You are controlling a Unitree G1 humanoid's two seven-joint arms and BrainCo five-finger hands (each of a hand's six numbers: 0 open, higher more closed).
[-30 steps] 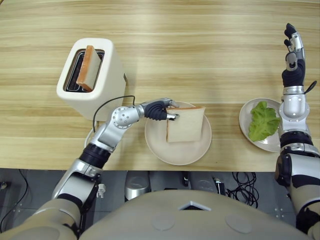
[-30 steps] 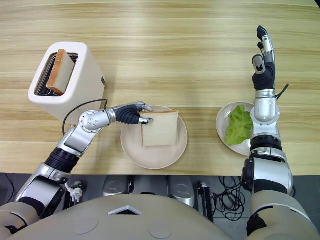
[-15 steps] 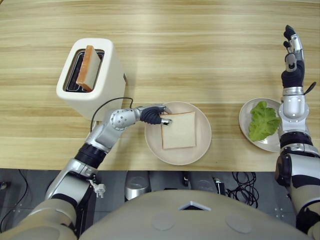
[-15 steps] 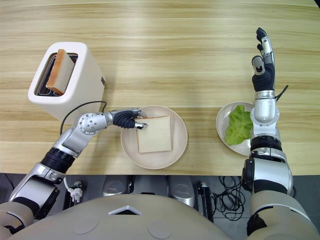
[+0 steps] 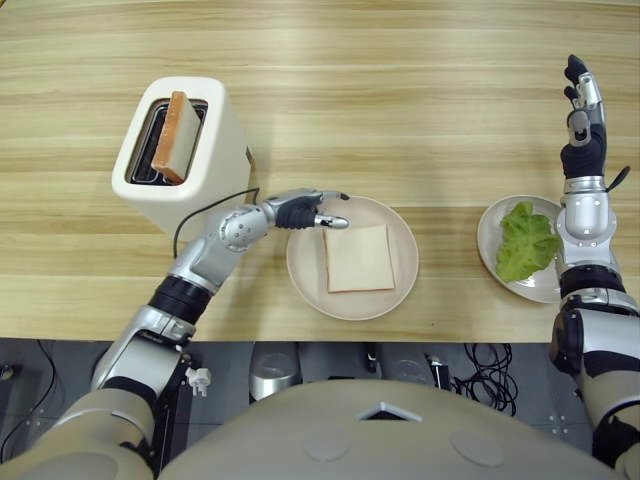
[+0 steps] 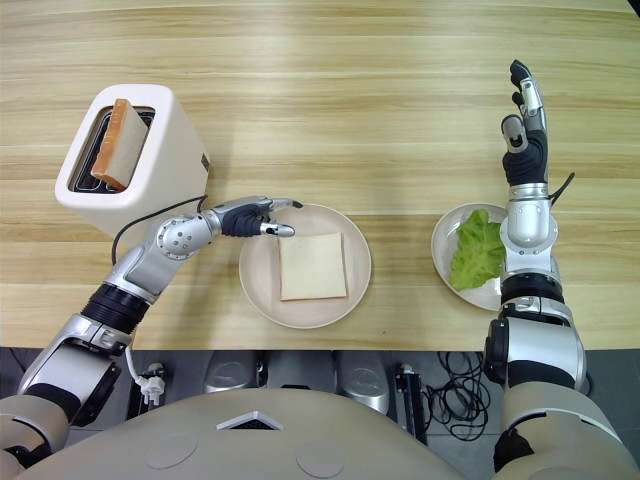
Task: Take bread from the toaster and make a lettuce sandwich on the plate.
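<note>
left hand spread, empty, beside bread slice on plate; right hand raised, flat, empty.

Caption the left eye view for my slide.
One bread slice lies on the plate, left hand open beside it; a second slice stands in the toaster, lettuce on a dish.

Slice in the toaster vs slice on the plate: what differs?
Pose: the toaster slice stands on edge in the slot of the toaster; the plate slice lies flat on the plate. Look: the toaster slice shows brown crust; the plate slice shows a pale face. Exposure: the toaster slice is partly sunk; the plate slice lies fully exposed. Shared: neither is held; the left hand is open beside the plate slice.
</note>
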